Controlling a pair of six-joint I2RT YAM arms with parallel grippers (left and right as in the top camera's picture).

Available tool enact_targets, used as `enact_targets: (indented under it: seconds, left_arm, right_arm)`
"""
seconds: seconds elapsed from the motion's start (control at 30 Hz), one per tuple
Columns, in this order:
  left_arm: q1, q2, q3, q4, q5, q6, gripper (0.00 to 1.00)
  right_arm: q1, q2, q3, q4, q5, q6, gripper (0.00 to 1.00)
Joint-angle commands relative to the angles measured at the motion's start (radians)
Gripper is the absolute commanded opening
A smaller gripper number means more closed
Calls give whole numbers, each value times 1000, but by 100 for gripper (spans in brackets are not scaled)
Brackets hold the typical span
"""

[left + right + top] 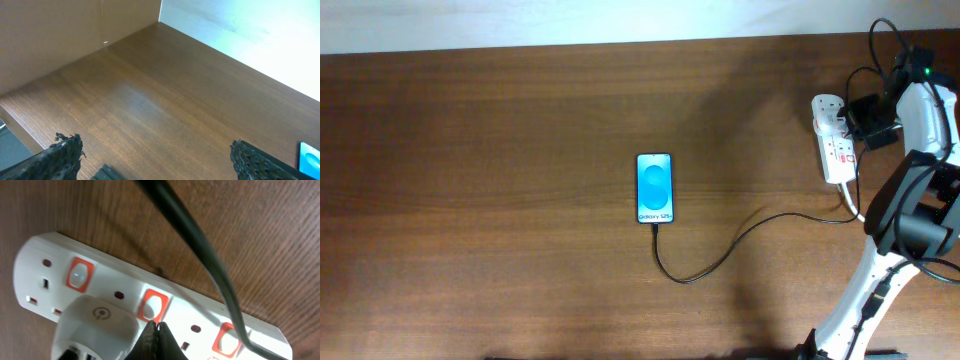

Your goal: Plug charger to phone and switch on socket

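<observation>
1. Since the right wrist cam sits closest, start there: the right gripper [155,339] has its fingers pressed together with no gap, and the tips are right at the lower edge of the middle red switch [153,305] on the socket [50,265]. Can't tell if the switch is actually on.
2. Just left of the tips there's a white plug [97,325] seated in the strip, cut off by the bottom edge. The strip's right end runs out of frame too.
3. A fat blurry black cable [200,245] crosses that view diagonally. Way too out of focus to say which cable it is.
4. From overhead, the socket lies at the right edge of the table [500,200], partly covered by the right arm.
5. Further out, the charger [720,262] loops across the wood from the socket side to the bottom edge of the phone [655,188]. Its tip meets the phone, but it's too small to see if it's fully seated.
6. The phone lies flat mid-table, screen up and lit blue, well apart from the socket.
7. The left gripper [155,145] doesn't show overhead. On its own cam the fingers [65,155] are spread wide over bare wood, holding nothing, with only a corner of the phone visible at the right edge.
</observation>
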Motion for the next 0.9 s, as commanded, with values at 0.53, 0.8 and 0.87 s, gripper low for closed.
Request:
enact_targets:
  seconds: [0.53,0.8,0.87]
  left_arm:
    - [5,-12,-1,0,-14,-8,99]
    - [5,-12,-1,0,-14,-8,99]
    - [5,-12,-1,0,-14,-8,99]
  right_arm:
    - [24,103,21,3,-7,-30,4]
    - [58,117,21,-9,9,-37,4]
    - [58,137,21,-16,5,-37,4]
